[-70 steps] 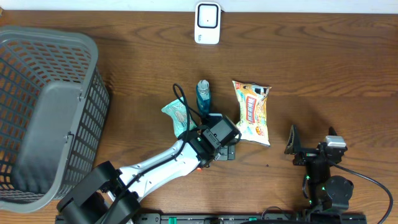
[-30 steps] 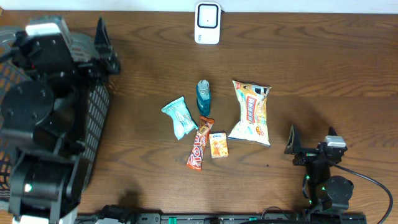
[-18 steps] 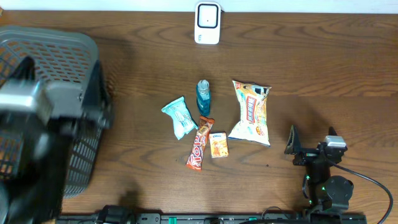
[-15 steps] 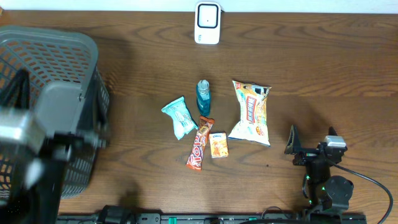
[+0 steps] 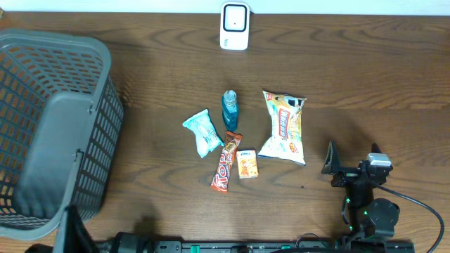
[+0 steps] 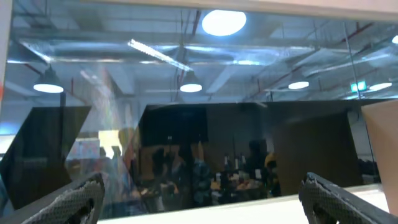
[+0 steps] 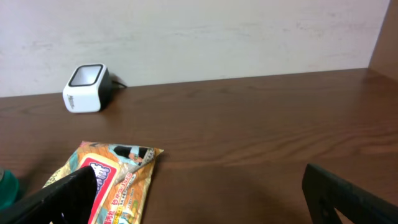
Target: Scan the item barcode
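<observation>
Overhead: the snack bag (image 5: 285, 126) lies flat on the table (image 5: 365, 77), nearer me than the scanner (image 5: 234, 26) and slightly right of it. Its long axis points roughly toward the scanner, print unreadable.

Left wrist: my left claw (image 6: 204, 183) gapes wide, holding nothing.

Right wrist: my right claw (image 7: 199, 179) is spread wide, holding nothing.

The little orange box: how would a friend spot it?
From the big grey basket at the left of the table, look right to the cluster of snacks in the middle. At its lower edge, the orange box lies between a long red candy bar and a large chip bag. It is the only small, squarish carton; both neighbours are soft wrappers.
</observation>
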You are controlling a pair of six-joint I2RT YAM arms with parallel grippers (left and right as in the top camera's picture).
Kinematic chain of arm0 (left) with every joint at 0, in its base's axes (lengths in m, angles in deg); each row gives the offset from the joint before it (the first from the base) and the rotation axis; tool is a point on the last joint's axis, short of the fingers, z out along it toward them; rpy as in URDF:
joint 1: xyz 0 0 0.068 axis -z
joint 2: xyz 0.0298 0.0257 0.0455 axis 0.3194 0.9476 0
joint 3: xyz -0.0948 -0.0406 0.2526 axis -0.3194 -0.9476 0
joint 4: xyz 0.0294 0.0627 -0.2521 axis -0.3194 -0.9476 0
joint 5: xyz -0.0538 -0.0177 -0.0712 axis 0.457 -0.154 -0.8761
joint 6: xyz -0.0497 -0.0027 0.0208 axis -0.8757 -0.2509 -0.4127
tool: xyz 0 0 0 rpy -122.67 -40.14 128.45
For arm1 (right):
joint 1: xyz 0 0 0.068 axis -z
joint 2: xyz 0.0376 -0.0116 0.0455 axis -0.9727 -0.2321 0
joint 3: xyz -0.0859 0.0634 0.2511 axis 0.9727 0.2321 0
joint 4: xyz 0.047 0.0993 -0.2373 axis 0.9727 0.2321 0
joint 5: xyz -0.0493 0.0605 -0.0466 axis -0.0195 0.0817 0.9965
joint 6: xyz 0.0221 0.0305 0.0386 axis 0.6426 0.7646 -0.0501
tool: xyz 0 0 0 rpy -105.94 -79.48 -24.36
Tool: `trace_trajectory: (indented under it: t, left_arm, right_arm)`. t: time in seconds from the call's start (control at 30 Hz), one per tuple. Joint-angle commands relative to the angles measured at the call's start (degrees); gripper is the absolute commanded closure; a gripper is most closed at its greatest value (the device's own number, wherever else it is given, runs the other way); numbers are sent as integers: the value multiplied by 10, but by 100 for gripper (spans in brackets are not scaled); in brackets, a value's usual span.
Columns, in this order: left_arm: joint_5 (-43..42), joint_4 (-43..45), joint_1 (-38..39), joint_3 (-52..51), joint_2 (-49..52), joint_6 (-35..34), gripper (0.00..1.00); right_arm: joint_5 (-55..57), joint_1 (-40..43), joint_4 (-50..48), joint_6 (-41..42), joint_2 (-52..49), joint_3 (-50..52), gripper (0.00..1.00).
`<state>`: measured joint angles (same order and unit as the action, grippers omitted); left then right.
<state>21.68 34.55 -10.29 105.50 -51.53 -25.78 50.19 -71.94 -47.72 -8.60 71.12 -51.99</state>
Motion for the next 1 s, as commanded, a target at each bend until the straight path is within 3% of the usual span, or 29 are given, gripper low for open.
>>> trace_trajectory:
  t: [0.0,0.43,0.83,0.97]
  left_arm:
    - [-10,7,-3,-4,4,6,1]
    - [-10,15,-3,-24,-16,14,0]
    - [-10,125,-3,-215,-203,23,1]
    - [12,133,-3,-242,-211,23,1]
  right_arm:
    - [0,2,2,-3,2,1,1]
    - [1,2,2,-3,2,1,1]
    - [1,2,2,-3,2,1,1]
    - [1,2,2,-3,2,1,1]
